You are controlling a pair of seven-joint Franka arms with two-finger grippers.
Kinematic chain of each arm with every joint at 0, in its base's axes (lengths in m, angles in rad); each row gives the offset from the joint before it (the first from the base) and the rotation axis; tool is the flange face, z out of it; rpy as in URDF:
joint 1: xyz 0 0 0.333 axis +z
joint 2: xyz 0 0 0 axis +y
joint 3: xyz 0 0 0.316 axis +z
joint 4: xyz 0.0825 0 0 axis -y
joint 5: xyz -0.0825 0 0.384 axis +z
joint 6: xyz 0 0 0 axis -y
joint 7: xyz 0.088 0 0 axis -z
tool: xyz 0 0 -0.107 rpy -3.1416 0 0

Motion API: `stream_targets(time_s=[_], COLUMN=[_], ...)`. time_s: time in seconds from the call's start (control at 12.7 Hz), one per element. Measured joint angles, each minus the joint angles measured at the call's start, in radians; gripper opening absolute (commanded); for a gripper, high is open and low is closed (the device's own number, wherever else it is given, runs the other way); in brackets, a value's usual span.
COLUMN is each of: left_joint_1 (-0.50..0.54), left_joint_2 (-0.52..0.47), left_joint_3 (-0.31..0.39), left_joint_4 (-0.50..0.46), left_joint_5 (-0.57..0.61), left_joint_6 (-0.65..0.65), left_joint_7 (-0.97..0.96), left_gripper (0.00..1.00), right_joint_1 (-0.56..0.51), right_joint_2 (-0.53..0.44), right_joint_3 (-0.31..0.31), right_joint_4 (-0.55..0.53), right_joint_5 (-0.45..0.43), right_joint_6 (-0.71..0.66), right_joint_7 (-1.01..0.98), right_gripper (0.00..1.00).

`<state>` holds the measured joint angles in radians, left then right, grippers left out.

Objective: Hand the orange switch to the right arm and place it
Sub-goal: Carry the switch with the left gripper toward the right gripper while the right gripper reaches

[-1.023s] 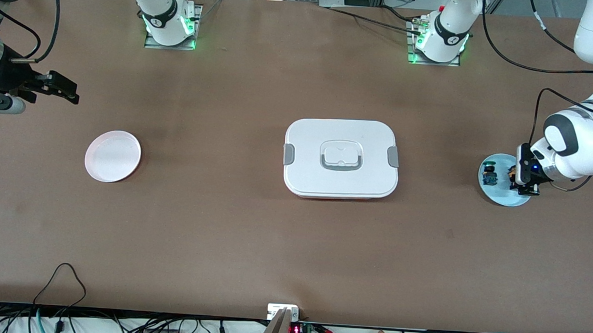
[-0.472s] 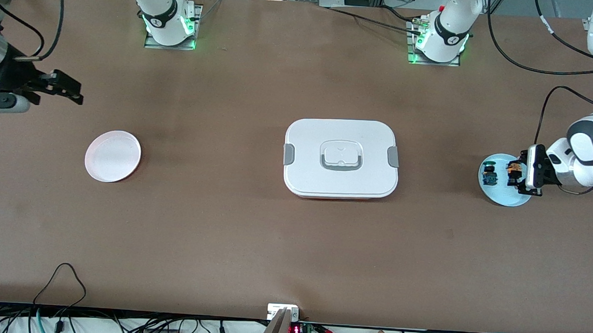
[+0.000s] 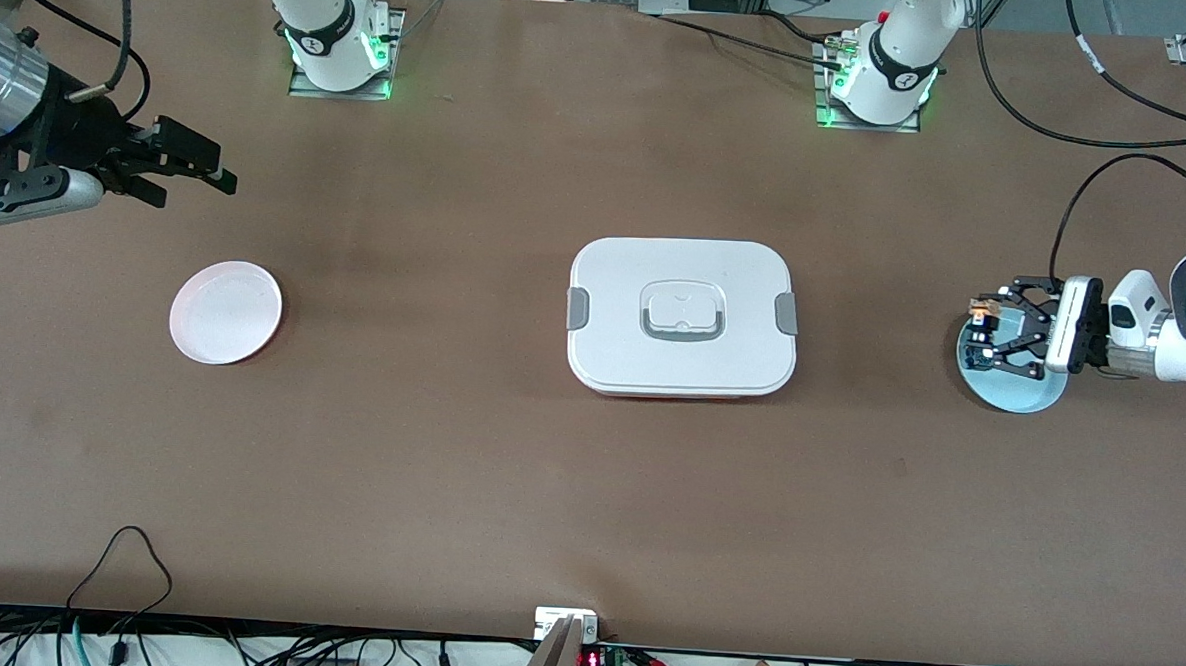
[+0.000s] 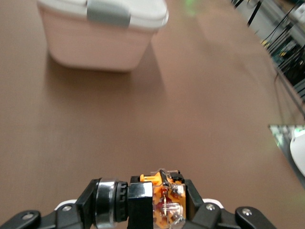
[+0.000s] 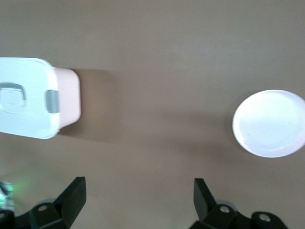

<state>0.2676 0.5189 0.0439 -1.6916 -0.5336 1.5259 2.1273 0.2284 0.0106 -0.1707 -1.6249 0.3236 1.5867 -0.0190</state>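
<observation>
The big white box point(image 3: 682, 317) sits mid-table. At its nine o'clock, the right gripper point(image 3: 222, 173) hangs wide apart. At three o'clock, over the blue plate point(image 3: 1011, 396), the left gripper point(image 3: 979, 312) pinches the orange switch point(image 3: 980, 309). It looks tiny, light, hard; take its black sides. Its bottom is hidden.

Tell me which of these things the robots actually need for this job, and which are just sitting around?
Needed:
- orange switch, gripped in the left pincer over the blue plate
- right pincer, open, over bare table near the white plate

Just sitting there:
- lidded white box mid-table
- blue-green part on the blue plate
</observation>
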Motion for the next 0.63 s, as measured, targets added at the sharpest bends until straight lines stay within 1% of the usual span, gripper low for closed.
stream_targets(time_s=[0.16,0.24,0.39,0.47,0.55,0.63], left_joint_1=[-0.004,-0.007,-0.009,-0.008,-0.008,-0.009], left_joint_2=[0.0,0.0,0.002,0.006,0.017,0.037], left_joint_3=[-0.038,-0.048,-0.07,-0.1,-0.144,-0.202], left_joint_4=[0.02,0.022,0.022,0.021,0.02,0.019], left_joint_5=[-0.114,-0.182,-0.314,-0.376,-0.435,-0.495], left_joint_6=[-0.116,-0.166,-0.265,-0.309,-0.338,-0.346], left_joint_7=[-0.001,-0.001,-0.002,-0.006,-0.013,-0.018], left_gripper=[0.0,0.0,0.0,0.0,0.0,0.0], right_joint_1=[0.0,0.0,-0.006,-0.015,-0.023,-0.029], right_joint_2=[0.008,0.021,0.068,0.093,0.114,0.132], right_joint_3=[0.001,0.001,0.0,0.0,-0.001,-0.001], right_joint_4=[-0.001,-0.002,-0.007,-0.007,-0.008,-0.009], right_joint_5=[0.075,0.127,0.277,0.342,0.407,0.492], right_joint_6=[0.0,-0.001,0.0,0.0,0.0,-0.001], right_joint_7=[0.0,0.0,0.0,-0.002,-0.003,-0.003], right_gripper=[1.0,1.0,1.0,1.0,1.0,1.0])
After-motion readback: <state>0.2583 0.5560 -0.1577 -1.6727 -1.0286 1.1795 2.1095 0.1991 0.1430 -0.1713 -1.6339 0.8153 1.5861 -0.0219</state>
